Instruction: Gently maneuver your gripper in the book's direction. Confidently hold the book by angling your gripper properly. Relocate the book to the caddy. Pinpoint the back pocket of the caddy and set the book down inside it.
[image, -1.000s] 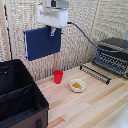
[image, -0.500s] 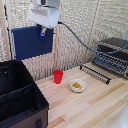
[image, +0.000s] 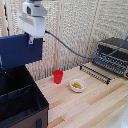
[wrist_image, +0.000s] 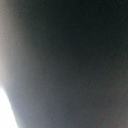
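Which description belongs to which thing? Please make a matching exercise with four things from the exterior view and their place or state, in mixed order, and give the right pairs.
Things:
1. book
2. red cup
3. small bowl
4. caddy

Descriptions:
A. black, open on top, at the exterior view's lower left
B. stands upright on the wooden table
C. hangs in the air under the gripper
D. white, holds something yellow

Pairs: 1-C, 2-B, 3-D, 4-A

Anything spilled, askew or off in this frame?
Nothing spilled or damaged. The book hangs from the end effector over the caddy. Red cup stands upright; wrist view is only a dark blur.
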